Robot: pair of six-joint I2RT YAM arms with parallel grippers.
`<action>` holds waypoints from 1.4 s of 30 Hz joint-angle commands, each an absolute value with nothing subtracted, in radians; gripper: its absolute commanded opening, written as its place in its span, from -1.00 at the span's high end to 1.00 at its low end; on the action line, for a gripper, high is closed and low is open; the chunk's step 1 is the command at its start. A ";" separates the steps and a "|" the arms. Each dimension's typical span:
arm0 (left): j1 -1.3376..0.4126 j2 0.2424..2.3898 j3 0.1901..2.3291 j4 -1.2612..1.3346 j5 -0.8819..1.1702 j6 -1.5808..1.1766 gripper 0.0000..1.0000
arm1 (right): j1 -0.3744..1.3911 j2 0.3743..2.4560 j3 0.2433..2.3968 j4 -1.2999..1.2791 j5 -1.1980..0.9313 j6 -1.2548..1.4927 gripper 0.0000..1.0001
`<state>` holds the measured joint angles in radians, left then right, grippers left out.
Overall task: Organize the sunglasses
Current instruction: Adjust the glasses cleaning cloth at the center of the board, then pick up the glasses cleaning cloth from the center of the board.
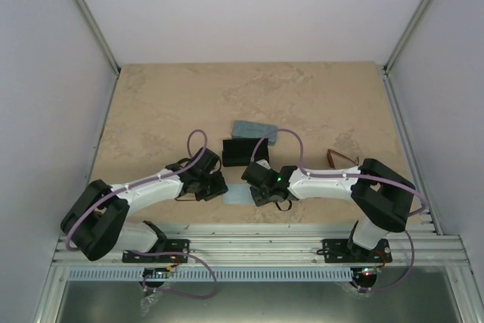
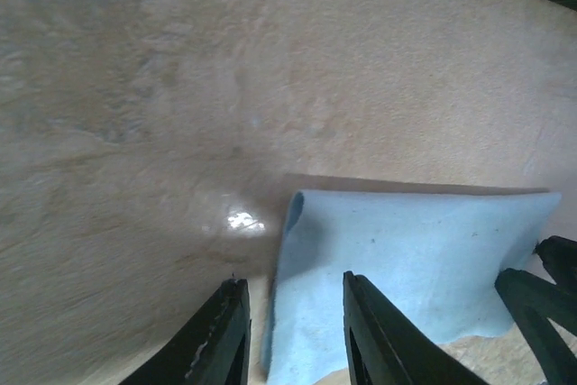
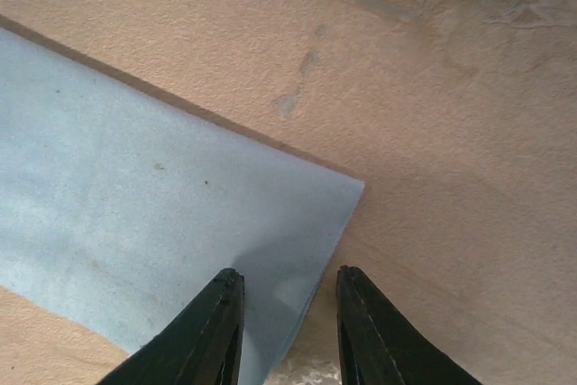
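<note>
Over the light-blue cloth [image 3: 135, 187], my right pincer [image 3: 290, 273] and left pincer [image 2: 294, 281] hang part-open and empty. The brown sunglasses [image 1: 340, 159] lie toward three o'clock in the top view, nearer my right arm.

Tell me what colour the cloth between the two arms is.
The cloth is plain light blue, clearest in the right wrist view.

High view from above and behind both arm bases, looking down over the whole table [image 1: 189, 96]. Each wrist view sits very close to the tabletop, tilted down and forward. All three share one blue cloth [image 1: 236, 197]; the wrist views face it from opposite sides.
</note>
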<state>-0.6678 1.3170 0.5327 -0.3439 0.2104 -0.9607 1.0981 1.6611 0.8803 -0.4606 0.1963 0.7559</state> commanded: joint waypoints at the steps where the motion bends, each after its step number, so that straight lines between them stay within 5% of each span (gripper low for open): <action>1: -0.698 1.361 0.528 -0.349 0.188 -0.984 0.38 | 1.099 1.690 0.866 -0.435 0.173 0.763 0.41; 16: -0.710 1.409 0.542 -0.374 0.156 -0.988 0.66 | 1.099 1.726 0.863 -0.421 0.134 0.740 0.99; 26: -0.716 1.431 0.555 -0.378 0.141 -0.981 0.99 | 1.098 1.719 0.864 -0.412 0.145 0.734 0.99; 42: -0.716 1.307 0.756 -0.436 0.050 -0.978 1.00 | 0.991 1.532 0.956 -0.431 0.151 0.599 0.99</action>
<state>-0.7136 1.3380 0.6712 -0.3893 0.1295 -0.9848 1.0229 1.5864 0.9066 -0.4129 0.1448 0.6643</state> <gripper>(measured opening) 0.016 0.018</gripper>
